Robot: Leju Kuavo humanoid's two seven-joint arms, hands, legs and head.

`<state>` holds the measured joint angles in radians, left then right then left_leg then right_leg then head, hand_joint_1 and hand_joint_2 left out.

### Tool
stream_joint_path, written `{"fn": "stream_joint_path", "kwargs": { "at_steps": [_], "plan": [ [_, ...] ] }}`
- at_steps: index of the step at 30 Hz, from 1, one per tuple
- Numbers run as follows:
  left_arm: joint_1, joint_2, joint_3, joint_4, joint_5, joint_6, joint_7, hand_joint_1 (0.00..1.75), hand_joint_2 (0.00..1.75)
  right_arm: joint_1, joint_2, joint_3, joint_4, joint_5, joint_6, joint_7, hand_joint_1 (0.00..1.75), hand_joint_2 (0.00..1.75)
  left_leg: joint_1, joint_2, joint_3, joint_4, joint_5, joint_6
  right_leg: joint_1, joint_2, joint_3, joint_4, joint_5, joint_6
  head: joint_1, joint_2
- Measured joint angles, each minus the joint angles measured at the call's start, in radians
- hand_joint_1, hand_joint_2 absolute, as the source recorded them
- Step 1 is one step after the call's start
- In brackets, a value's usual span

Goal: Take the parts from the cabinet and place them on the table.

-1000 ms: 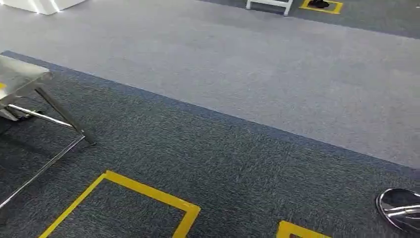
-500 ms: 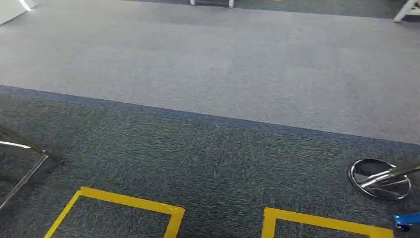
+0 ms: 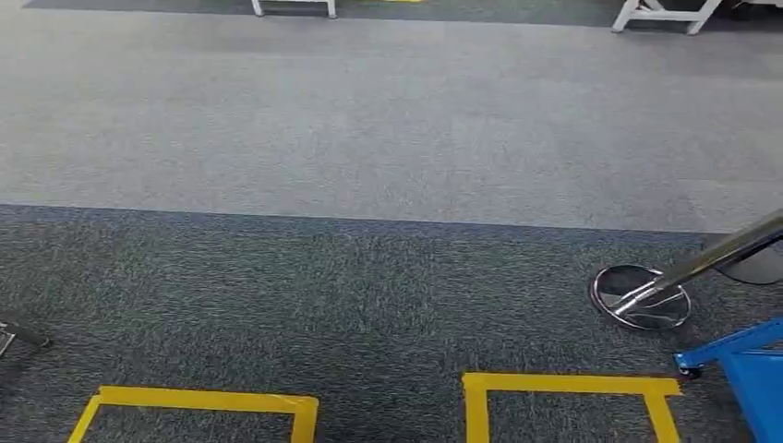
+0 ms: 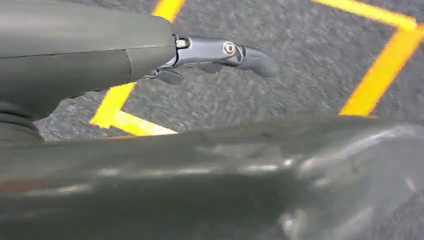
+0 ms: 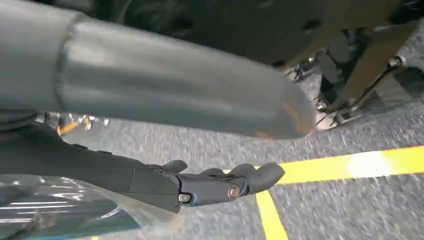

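The head view looks down on carpet (image 3: 369, 138): a pale grey band farther off, a darker band nearer, and two yellow tape squares (image 3: 198, 406) at the near edge. To the right stands a round chrome base (image 3: 642, 297) with a slanted chrome pole rising from it, and just beside it the corner of a blue cart (image 3: 743, 365). White furniture legs (image 3: 291, 7) stand at the far edge. Neither cabinet nor desk can be made out here.

In the left wrist view the left hand (image 4: 220, 52) reaches out over dark carpet and yellow tape, fingers extended and close together, nothing between them. A large grey blurred surface lies across the near part of the picture; what it is I cannot tell.

In the right wrist view the right hand (image 5: 215, 185) hangs above the carpet and a yellow line. A clear plastic bag (image 5: 65, 207) with something bluish inside shows beside the back of the hand and wrist (probably a part, though I cannot say for sure). The fingers do not clasp it.

My judgement: the robot is in transit with nothing in either hand. The risks are a loose bag slipping from the hand while walking, or a foot or arm catching the chrome base or cart at the right
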<state>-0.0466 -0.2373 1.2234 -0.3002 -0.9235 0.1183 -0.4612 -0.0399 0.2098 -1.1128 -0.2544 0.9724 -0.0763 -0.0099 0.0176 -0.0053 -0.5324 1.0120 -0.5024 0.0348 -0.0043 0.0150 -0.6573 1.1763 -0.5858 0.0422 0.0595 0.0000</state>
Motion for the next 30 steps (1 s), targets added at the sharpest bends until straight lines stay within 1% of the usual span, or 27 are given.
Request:
{"fn": "stream_joint_path", "kwargs": {
  "at_steps": [1,2,3,4,5,6,7,8,11,12,13,14,15,16,17,18,19,20,21,22,23,24,25,27,28,29,30],
  "plan": [
    [0.001,0.001,0.0,0.0,0.001,0.0,-0.003,0.0,0.0,0.0,0.0,0.0,0.0,0.0,0.0,0.004,0.0,0.0,-0.001,0.019,0.0,0.0,-0.001,0.001,-0.002,-0.004,-0.04,0.079,-0.033,0.004,-0.002,0.0],
    [0.0,0.003,0.0,0.0,0.002,-0.002,-0.009,0.0,0.0,0.001,0.0,0.0,0.0,-0.001,0.002,0.01,0.0,0.0,-0.002,0.035,0.0,0.0,-0.002,0.002,-0.004,-0.005,-0.067,0.133,-0.046,0.008,0.0,0.0],
    [-0.002,0.005,0.0,0.0,0.003,-0.005,-0.015,0.0,0.0,0.003,0.0,0.0,0.0,-0.002,0.005,0.014,0.0,0.0,-0.002,0.048,0.001,0.001,-0.003,0.0,-0.006,-0.006,-0.069,0.135,-0.034,0.01,0.0,0.0],
    [-0.005,0.006,0.0,0.0,0.006,-0.008,-0.022,0.0,0.0,0.005,0.0,0.0,0.0,-0.002,0.007,0.016,0.0,0.0,-0.002,0.061,0.002,0.001,-0.005,-0.001,-0.008,-0.011,-0.046,0.092,0.001,0.012,0.0,0.0],
    [-0.008,0.007,0.0,0.0,0.015,-0.012,-0.03,0.0,0.0,0.005,0.0,0.0,0.0,0.0,0.013,0.017,0.0,0.0,-0.001,0.072,0.005,0.001,-0.007,-0.004,-0.009,-0.022,-0.006,0.018,0.042,0.012,0.0,0.0],
    [-0.01,0.007,0.001,0.0,0.023,-0.018,-0.038,0.0,0.0,0.004,-0.001,0.0,0.0,0.002,0.018,0.015,0.0,0.0,-0.001,0.084,0.011,0.001,-0.011,-0.007,-0.009,-0.043,0.047,-0.077,0.084,0.009,0.0,0.0],
    [-0.011,0.007,0.003,0.0,0.029,-0.022,-0.044,0.0,0.0,0.004,-0.001,0.0,0.0,0.003,0.022,0.015,0.0,0.0,-0.003,0.092,0.016,0.001,-0.015,-0.013,-0.006,-0.09,0.085,-0.147,0.096,0.007,0.002,0.0],
    [-0.01,0.007,0.005,0.0,0.033,-0.024,-0.048,0.0,0.0,0.0,-0.002,0.0,0.0,0.005,0.024,0.013,0.0,0.0,-0.011,0.101,0.015,0.006,-0.022,-0.022,0.004,-0.097,0.101,-0.163,0.089,-0.005,0.002,0.0],
    [-0.012,0.002,0.018,0.0,0.055,-0.035,-0.07,0.0,0.0,0.007,-0.002,0.0,0.0,0.004,0.025,-0.011,0.0,0.0,-0.007,0.131,0.027,-0.003,-0.019,-0.034,0.011,-0.062,0.089,-0.16,0.091,-0.025,-0.002,0.0],
    [-0.011,0.001,0.019,0.0,0.057,-0.037,-0.072,0.0,0.0,0.007,-0.002,0.0,0.0,0.003,0.025,-0.014,0.0,0.0,-0.005,0.14,0.032,-0.003,-0.025,-0.043,0.008,-0.049,0.096,-0.169,0.095,-0.034,-0.001,0.0],
    [-0.011,-0.001,0.022,0.0,0.06,-0.038,-0.072,0.0,0.0,0.008,-0.001,0.0,0.0,0.003,0.025,-0.021,0.0,0.0,0.0,0.086,0.031,0.013,-0.041,-0.048,0.003,-0.04,0.101,-0.176,0.1,-0.04,-0.005,0.0],
    [-0.01,-0.002,0.027,0.0,0.061,-0.038,-0.071,0.0,0.0,0.007,0.0,0.0,0.0,0.005,0.023,-0.022,0.0,0.0,0.001,0.043,0.012,0.058,-0.073,-0.047,0.002,-0.032,0.102,-0.177,0.101,-0.045,-0.011,0.0],
    [-0.007,-0.002,0.031,0.0,0.061,-0.036,-0.065,0.0,0.0,0.005,0.001,0.0,0.0,0.009,0.019,-0.022,0.0,0.0,0.001,0.024,-0.02,0.13,-0.111,-0.046,0.001,-0.019,0.102,-0.177,0.102,-0.051,-0.014,0.0],
    [-0.002,-0.002,0.037,0.0,0.063,-0.034,-0.055,0.0,0.0,0.005,0.003,0.0,0.0,0.014,0.015,-0.022,0.0,0.0,0.0,0.018,-0.06,0.215,-0.149,-0.046,0.003,-0.005,0.102,-0.177,0.101,-0.053,-0.014,0.0],
    [0.002,-0.002,0.042,0.0,0.064,-0.032,-0.051,0.0,0.0,0.005,0.003,0.0,0.0,0.017,0.014,-0.022,0.0,0.0,0.0,0.016,-0.095,0.284,-0.171,-0.046,0.004,0.011,0.102,-0.176,0.101,-0.054,-0.016,0.0],
    [0.006,-0.002,0.045,0.0,0.068,-0.032,-0.048,0.0,0.0,0.007,0.003,0.0,0.0,0.021,0.014,-0.021,0.0,0.0,0.0,0.015,-0.115,0.316,-0.166,-0.045,0.005,0.028,0.103,-0.176,0.101,-0.054,-0.016,0.0],
    [0.007,-0.002,0.05,0.0,0.082,-0.035,-0.048,0.0,0.0,0.008,0.004,0.0,0.0,0.024,0.011,-0.02,0.0,0.0,0.0,0.015,-0.11,0.294,-0.135,-0.043,0.005,0.043,0.106,-0.175,0.101,-0.054,-0.016,0.0],
    [0.006,-0.002,0.055,0.0,0.092,-0.04,-0.05,0.0,0.0,0.008,0.005,0.0,0.0,0.025,0.009,-0.02,0.0,0.0,0.0,0.011,-0.089,0.233,-0.087,-0.041,0.005,0.059,0.107,-0.173,0.101,-0.053,-0.016,0.0],
    [0.005,-0.002,0.064,-0.002,0.112,-0.046,-0.053,0.0,0.0,0.008,0.006,0.0,0.0,0.027,0.005,-0.018,0.0,0.0,0.001,-0.001,-0.057,0.153,-0.036,-0.039,0.004,0.074,0.108,-0.17,0.1,-0.052,-0.017,0.0],
    [0.004,-0.003,0.074,-0.005,0.129,-0.06,-0.058,0.0,0.0,0.007,0.008,0.0,0.0,0.03,0.002,-0.015,0.0,0.0,0.003,-0.034,-0.028,0.075,0.005,-0.037,0.003,0.087,0.107,-0.167,0.098,-0.049,-0.018,0.0],
    [0.003,-0.005,0.087,-0.009,0.14,-0.07,-0.061,0.0,0.0,0.005,0.01,0.0,0.0,0.033,0.0,-0.012,0.0,0.0,0.007,-0.093,-0.018,0.04,-0.001,-0.036,0.009,0.098,0.101,-0.157,0.094,-0.042,-0.019,0.0],
    [0.002,-0.009,0.096,-0.013,0.143,-0.074,-0.062,0.0,0.0,0.002,0.01,0.0,0.0,0.037,-0.001,-0.011,0.0,0.0,0.009,-0.085,-0.014,0.021,-0.009,-0.04,0.004,0.112,0.09,-0.153,0.095,-0.036,-0.02,0.0],
    [0.001,-0.01,0.1,-0.016,0.142,-0.078,-0.063,0.0,0.0,0.004,0.01,0.0,0.0,0.039,-0.002,-0.011,0.0,0.0,0.004,-0.078,-0.015,0.023,-0.008,-0.038,0.001,0.121,0.083,-0.157,0.099,-0.027,-0.019,0.0],
    [-0.002,-0.012,0.102,-0.021,0.143,-0.087,-0.063,0.0,0.0,0.008,0.01,0.0,0.0,0.041,-0.002,-0.01,0.0,0.0,0.006,-0.057,-0.013,0.019,-0.003,-0.027,-0.003,0.143,0.069,-0.161,0.104,-0.013,-0.019,0.0],
    [-0.005,-0.013,0.105,-0.022,0.153,-0.098,-0.066,0.0,0.0,0.008,0.009,0.0,0.0,0.042,-0.002,-0.012,0.0,0.0,0.01,-0.04,-0.012,0.013,0.001,-0.02,-0.003,0.124,0.068,-0.152,0.098,-0.011,-0.02,0.0],
    [-0.008,-0.014,0.112,-0.026,0.163,-0.105,-0.069,0.0,0.0,0.006,0.009,0.0,0.0,0.043,-0.001,-0.018,0.0,0.0,0.008,-0.029,-0.012,0.011,0.001,-0.012,0.004,0.058,0.052,-0.117,0.07,-0.008,-0.012,0.0],
    [-0.007,-0.016,0.12,-0.03,0.17,-0.113,-0.073,0.0,0.0,0.005,0.009,0.0,-0.001,0.046,0.006,-0.031,0.0,0.0,0.004,-0.012,-0.013,0.011,0.001,-0.009,0.003,0.021,0.016,-0.048,0.027,-0.004,-0.004,0.0]
  ]
}}
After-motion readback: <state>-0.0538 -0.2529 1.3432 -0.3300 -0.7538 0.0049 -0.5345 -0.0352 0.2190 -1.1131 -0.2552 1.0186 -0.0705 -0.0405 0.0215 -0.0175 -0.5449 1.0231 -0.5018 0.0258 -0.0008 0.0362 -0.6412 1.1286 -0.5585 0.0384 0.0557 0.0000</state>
